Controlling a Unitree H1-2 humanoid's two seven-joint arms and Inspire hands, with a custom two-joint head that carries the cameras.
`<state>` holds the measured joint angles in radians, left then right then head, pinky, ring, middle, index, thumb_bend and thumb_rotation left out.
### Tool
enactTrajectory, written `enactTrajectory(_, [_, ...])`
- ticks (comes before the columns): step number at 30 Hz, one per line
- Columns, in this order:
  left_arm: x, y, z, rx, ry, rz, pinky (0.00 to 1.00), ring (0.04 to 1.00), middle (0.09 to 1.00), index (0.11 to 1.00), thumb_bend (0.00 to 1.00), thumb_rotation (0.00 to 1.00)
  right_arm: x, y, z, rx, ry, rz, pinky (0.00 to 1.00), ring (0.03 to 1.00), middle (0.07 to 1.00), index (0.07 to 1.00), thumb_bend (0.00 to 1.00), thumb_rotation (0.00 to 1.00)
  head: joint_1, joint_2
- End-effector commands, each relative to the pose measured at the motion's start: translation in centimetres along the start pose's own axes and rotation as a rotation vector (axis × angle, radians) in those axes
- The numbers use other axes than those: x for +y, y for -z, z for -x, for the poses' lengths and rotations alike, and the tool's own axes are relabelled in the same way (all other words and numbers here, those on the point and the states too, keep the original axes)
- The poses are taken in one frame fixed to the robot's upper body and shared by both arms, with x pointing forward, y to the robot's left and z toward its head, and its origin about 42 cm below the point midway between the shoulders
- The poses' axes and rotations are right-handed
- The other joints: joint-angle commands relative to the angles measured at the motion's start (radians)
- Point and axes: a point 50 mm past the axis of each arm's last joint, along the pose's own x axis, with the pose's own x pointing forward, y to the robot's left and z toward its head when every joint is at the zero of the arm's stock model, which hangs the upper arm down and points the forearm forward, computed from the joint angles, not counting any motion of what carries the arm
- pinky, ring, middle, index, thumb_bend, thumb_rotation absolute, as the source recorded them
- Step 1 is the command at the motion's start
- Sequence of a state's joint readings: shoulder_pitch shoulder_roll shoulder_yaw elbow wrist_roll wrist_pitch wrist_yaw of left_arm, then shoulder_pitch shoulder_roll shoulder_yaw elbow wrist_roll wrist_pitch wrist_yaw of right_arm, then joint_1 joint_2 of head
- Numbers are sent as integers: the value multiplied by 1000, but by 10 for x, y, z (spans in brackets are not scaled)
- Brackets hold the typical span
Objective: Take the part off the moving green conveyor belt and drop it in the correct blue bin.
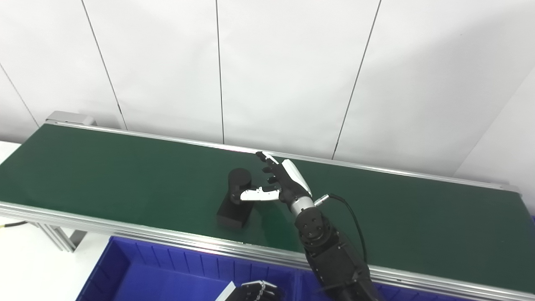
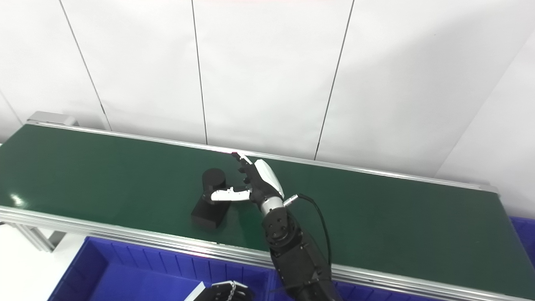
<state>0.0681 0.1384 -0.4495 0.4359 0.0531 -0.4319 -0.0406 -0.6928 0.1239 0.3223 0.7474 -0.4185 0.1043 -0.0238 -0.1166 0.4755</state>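
1. part (image 1: 235,200): black, a blocky base with a round upright cylinder on its far end. it lies on the green conveyor belt (image 1: 125,175), about mid-length, nearer the near edge than the far edge.
2. long axis of the part runs from the near edge toward the far edge, tilted a little to the right going away; cylinder end is the far end.
3. right hand (image 1: 279,180): reaching over the belt, just to the right of the part. fingers (image 1: 267,161) are spread apart and point toward the far edge; thumb (image 1: 259,195) sticks out leftward across the part, just below the cylinder. whether the thumb touches the part or only overlaps it in view, cannot tell. nothing is clamped yet.
4. key relation: the part lies directly left of the right hand's palm, between thumb and fingers in line of sight. judgement: closing would need the hand to shift left so the fingers come round the cylinder's far side.
5. left hand (image 1: 256,289): only a sliver shows at the bottom edge, over the blue bin (image 1: 138,267); cannot tell its state. it is well apart from the part; the right hand is clearly nearer.
6. blue bin sits below the belt's near edge, with a divider wall; a second compartment continues to the right.
7. risk (judgement): the belt moves, so the part may slip out from the open grasp before closure.
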Motion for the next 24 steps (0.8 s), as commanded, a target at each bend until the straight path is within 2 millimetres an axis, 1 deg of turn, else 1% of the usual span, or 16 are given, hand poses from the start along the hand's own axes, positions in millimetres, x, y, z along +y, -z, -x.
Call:
enactTrajectory(1, [4,-12,-4,-76,3,2,639,637,635,647,749,861,-4,-40,-11,-148,29,4,780,889,953,950,1000,375,-4,3])
enactTrajectory(5, [4,-14,-3,-82,3,11,630,627,626,639,762,861,4,-37,-15,-148,26,7,776,886,948,944,1000,384,-15,8])
enactTrajectory(8, [3,-13,-2,-79,-5,7,626,623,622,635,786,872,11,-34,-17,-145,33,15,749,869,941,939,1000,364,-29,12])
enactTrajectory(11, [4,-14,0,-84,-4,8,612,620,622,636,783,883,18,-31,-19,-149,60,13,736,847,916,913,966,288,-44,13])
enactTrajectory(14, [4,-16,1,-91,-1,9,604,616,621,636,777,891,26,-28,-20,-150,86,-15,738,825,877,870,902,201,-62,15])
enactTrajectory(15, [5,-16,1,-92,-1,8,600,614,620,637,774,895,28,-27,-21,-149,92,-26,738,814,856,851,866,167,-65,16])
enactTrajectory(16, [5,-17,2,-93,-3,5,599,613,620,637,774,895,31,-26,-21,-142,100,-45,738,813,854,849,863,163,-72,17])
enactTrajectory(17, [5,-17,2,-95,-4,3,596,609,617,637,769,900,33,-26,-22,-139,105,-59,733,797,832,828,827,123,-73,17])
enactTrajectory(18, [5,-17,3,-95,-6,-1,595,607,616,637,767,902,36,-24,-22,-136,117,-82,731,792,824,821,815,108,-76,18])
enactTrajectory(19, [5,-17,3,-96,-8,-4,594,606,612,632,771,908,38,-24,-22,-136,127,-99,669,734,789,788,781,44,-77,18])
enactTrajectory(20, [5,-17,3,-96,-10,-2,593,606,611,628,770,909,39,-23,-22,-135,138,-111,618,681,757,757,706,18,-79,19])
enactTrajectory(22, [6,-17,4,-93,-13,-2,592,605,609,625,766,909,42,-21,-21,-130,166,-114,551,598,715,711,613,4,-80,20])
enactTrajectory(23, [6,-16,4,-91,-15,-4,592,605,608,622,762,910,43,-20,-21,-123,181,-116,464,508,672,655,538,1,-80,20])
enactTrajectory(24, [6,-16,5,-90,-17,-8,592,605,608,622,762,911,43,-20,-21,-117,196,-124,451,498,666,647,531,1,-78,20])
